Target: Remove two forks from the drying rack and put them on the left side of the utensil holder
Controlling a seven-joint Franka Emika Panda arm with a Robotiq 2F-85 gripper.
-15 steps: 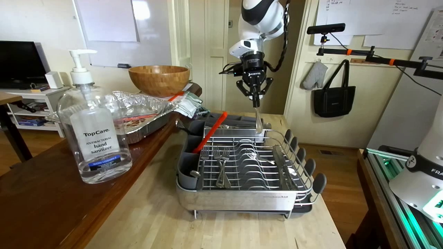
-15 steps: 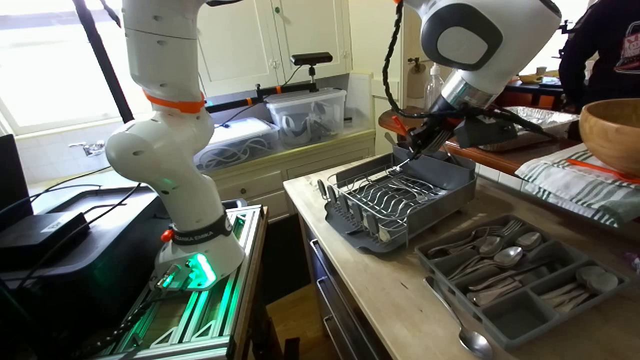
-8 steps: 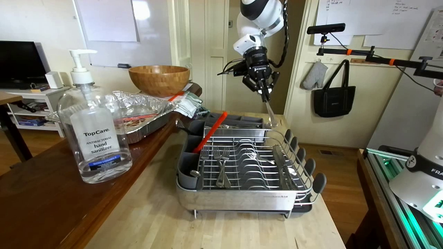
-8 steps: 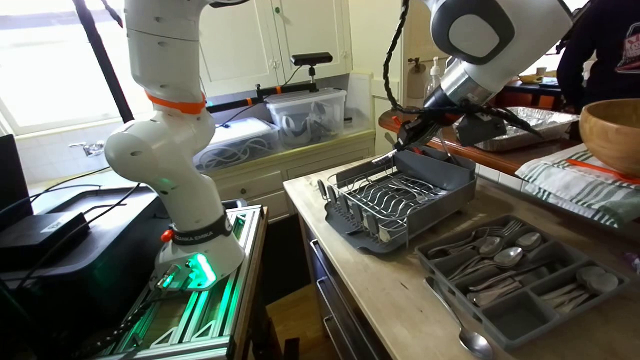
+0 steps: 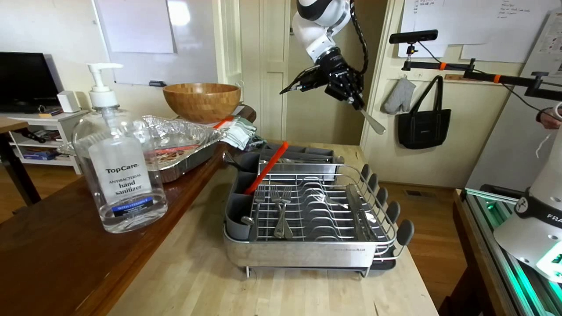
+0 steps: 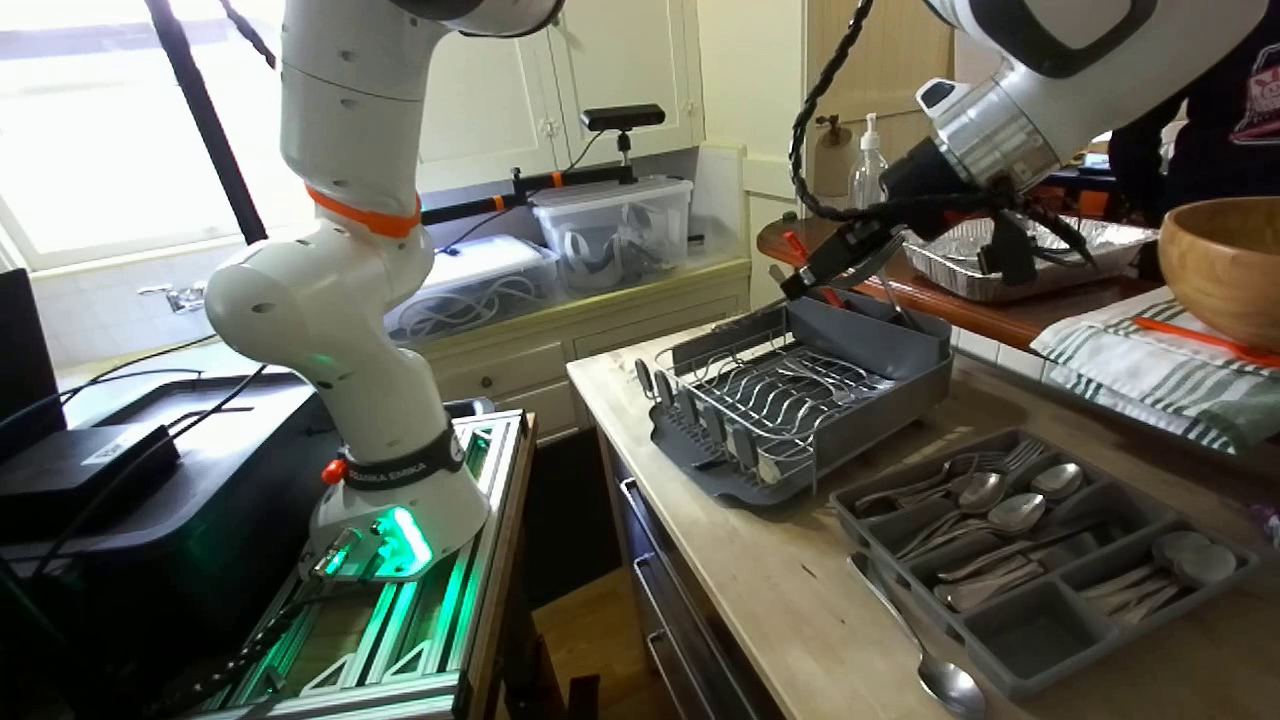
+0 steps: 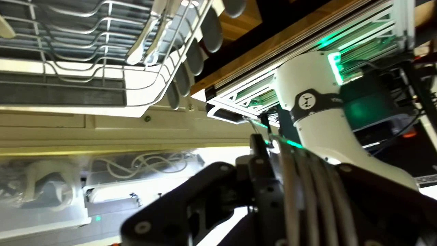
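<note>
My gripper (image 5: pixel 358 104) is shut on a silvery fork (image 5: pixel 373 122), in the air above the far side of the drying rack (image 5: pixel 303 254). The fork's handle points down and outward from the fingertips. In the wrist view its blurred tines (image 7: pixel 307 191) lie back along the fingers (image 7: pixel 268 150) and hide one of them. The gripper also shows in an exterior view (image 6: pixel 797 283). Other forks (image 5: pixel 282 215) lie on the rack's wires. The utensil holder (image 6: pixel 1040 630), a grey divided tray with cutlery, stands beside the rack. It is partly hidden behind the rack in an exterior view (image 5: pixel 322 151).
An orange-red-handled utensil (image 5: pixel 265 169) sticks up from the rack's side cups. A loose spoon (image 6: pixel 945 685) lies beside the tray. A foil pan (image 5: pixel 193 156), a wooden bowl (image 5: pixel 202 101) and a sanitizer bottle (image 5: pixel 120 175) stand along the raised ledge. A person's hand (image 5: pixel 549 118) shows behind my base.
My wrist has tilted, and the fork's handle has swung right and upward in an exterior view. The gripper has risen a little and moved right with the fork. The rack has not moved.
</note>
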